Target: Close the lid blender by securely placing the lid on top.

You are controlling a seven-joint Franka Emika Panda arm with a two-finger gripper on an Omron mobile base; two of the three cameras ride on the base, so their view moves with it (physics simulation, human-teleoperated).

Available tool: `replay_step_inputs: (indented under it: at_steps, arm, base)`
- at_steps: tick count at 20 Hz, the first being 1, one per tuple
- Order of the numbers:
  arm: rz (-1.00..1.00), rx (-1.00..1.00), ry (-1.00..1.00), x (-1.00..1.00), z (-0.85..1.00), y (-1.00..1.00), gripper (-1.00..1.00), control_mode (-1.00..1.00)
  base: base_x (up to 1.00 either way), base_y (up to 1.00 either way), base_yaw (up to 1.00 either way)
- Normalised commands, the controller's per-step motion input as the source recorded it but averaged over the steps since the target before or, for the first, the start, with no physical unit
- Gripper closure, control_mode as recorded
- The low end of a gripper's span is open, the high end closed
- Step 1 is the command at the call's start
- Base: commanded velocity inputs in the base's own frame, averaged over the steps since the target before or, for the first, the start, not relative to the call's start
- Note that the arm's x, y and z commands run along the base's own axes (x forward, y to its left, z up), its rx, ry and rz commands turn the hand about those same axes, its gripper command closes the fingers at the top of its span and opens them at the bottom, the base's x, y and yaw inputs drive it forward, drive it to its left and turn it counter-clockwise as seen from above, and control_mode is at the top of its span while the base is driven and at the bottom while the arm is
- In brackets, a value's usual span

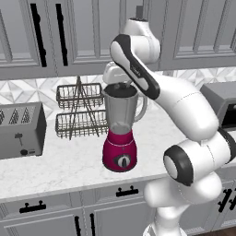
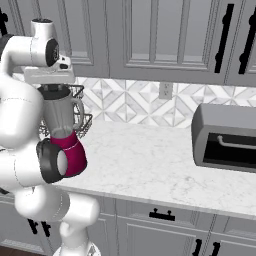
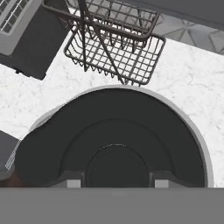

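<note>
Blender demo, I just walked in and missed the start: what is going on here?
The robot's hand is shut on the black lid, directly over the mouth of the blender on the marble counter. In the left base view the lid sits at the jar's rim; whether it is fully seated cannot be told.

Both base views looked forward and down from behind the arm, left and right, sharing the blender [image 1: 120,133] on the surface [image 1: 69,161]. The hand view looked straight down, close above the lid [image 3: 113,140].
</note>
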Motion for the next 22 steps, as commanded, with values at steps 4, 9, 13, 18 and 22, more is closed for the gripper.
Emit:
replay_step_inputs:
  at_steps: [4,9,13,18,22]
  arm:
    - [0.02,-0.04,0.14,0.0,-0.49,0.0,1.0,-1.0]
    - [0.0,-0.11,0.01,-0.02,-0.5,0.15,-1.0,-1.0]
    - [0.0,-0.06,-0.06,-0.11,-0.06,0.07,-1.0,-1.0]
    - [-0.01,0.0,-0.06,-0.14,0.04,0.0,-1.0,-1.0]
    - [-0.02,0.0,-0.14,-0.66,0.0,0.02,-1.0,-1.0]
  base:
    - [0.0,0.0,0.0]
    - [0.0,0.0,0.0]
    - [0.0,0.0,0.0]
    - [0.0,0.0,0.0]
    - [0.0,0.0,0.0]
